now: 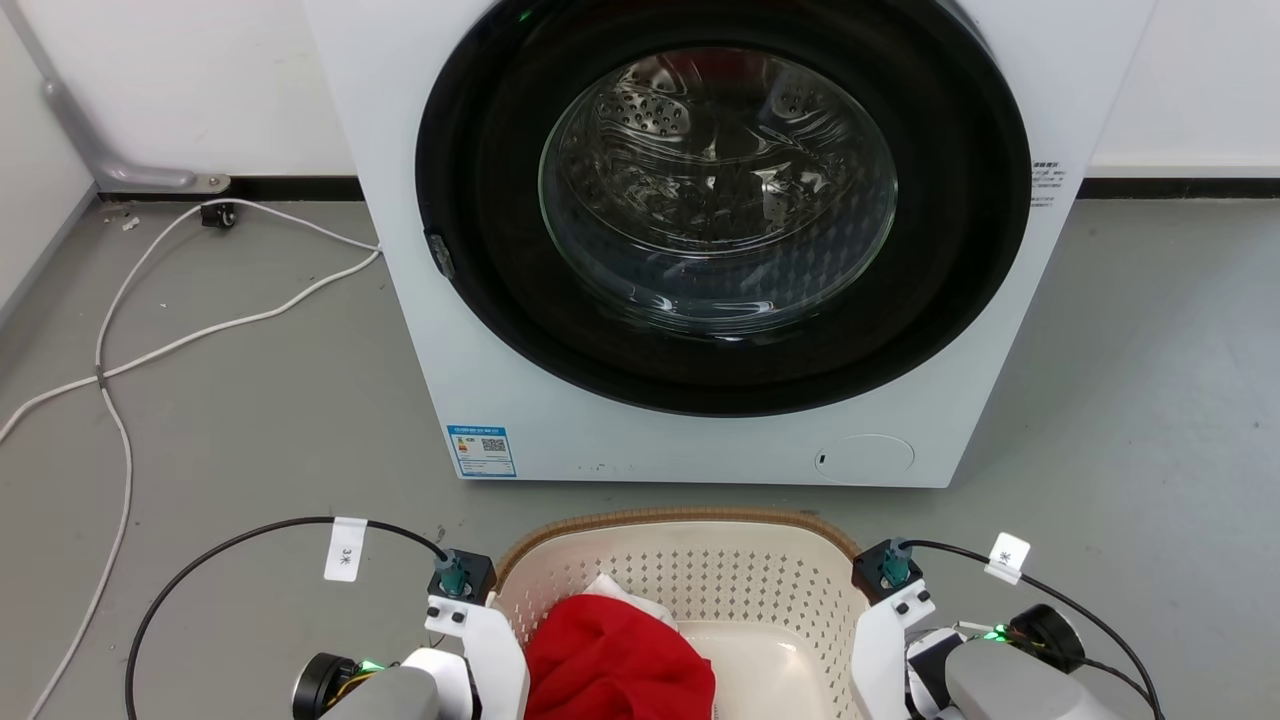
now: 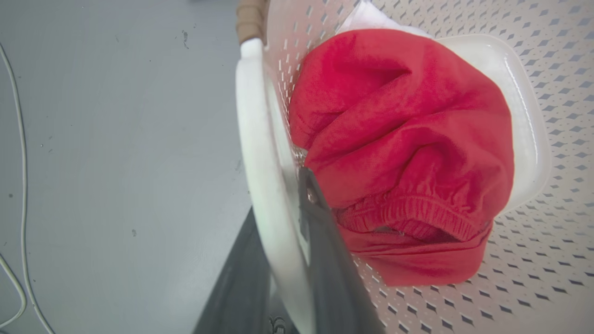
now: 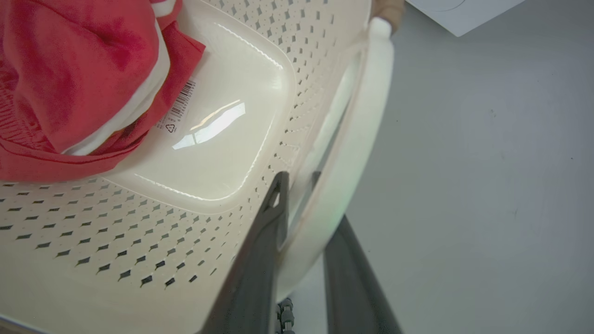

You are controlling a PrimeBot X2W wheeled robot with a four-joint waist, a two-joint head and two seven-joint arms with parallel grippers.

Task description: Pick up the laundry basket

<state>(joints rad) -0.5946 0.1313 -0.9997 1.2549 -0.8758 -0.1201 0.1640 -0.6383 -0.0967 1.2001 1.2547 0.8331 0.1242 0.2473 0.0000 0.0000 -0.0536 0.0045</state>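
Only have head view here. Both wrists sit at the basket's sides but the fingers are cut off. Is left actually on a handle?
Observer: Yes. In the left wrist view the left gripper straddles the left handle of the laundry basket. One finger is inside, next to the red garment, and the other is outside. Both look pressed against the loop.
Operator: And right?
Observer: Same. In the right wrist view the right gripper has the right handle between its fingers, one inside the wall and one outside. Both look to be lying against it.
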